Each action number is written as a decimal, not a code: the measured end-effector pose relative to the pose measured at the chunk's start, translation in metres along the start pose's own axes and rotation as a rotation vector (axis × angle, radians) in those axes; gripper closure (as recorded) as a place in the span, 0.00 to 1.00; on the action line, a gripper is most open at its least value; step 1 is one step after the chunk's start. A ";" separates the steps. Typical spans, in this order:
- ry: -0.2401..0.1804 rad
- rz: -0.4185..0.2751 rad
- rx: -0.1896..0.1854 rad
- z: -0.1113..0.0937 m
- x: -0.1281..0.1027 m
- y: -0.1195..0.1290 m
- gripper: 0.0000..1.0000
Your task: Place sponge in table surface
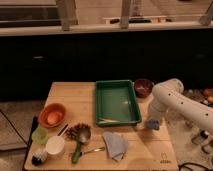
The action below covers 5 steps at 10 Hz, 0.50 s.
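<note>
We hold the sponge (154, 125) pinched in our closed gripper (152, 122), low over the right edge of the table surface (75, 97), just right of the green tray (98, 102). Released here, it should land on bare wood.
</note>
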 end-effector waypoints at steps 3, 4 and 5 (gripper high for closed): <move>-0.029 0.024 0.006 0.011 0.001 0.009 0.66; -0.034 0.027 0.008 0.014 0.001 0.010 0.58; -0.039 0.033 0.010 0.016 0.001 0.013 0.46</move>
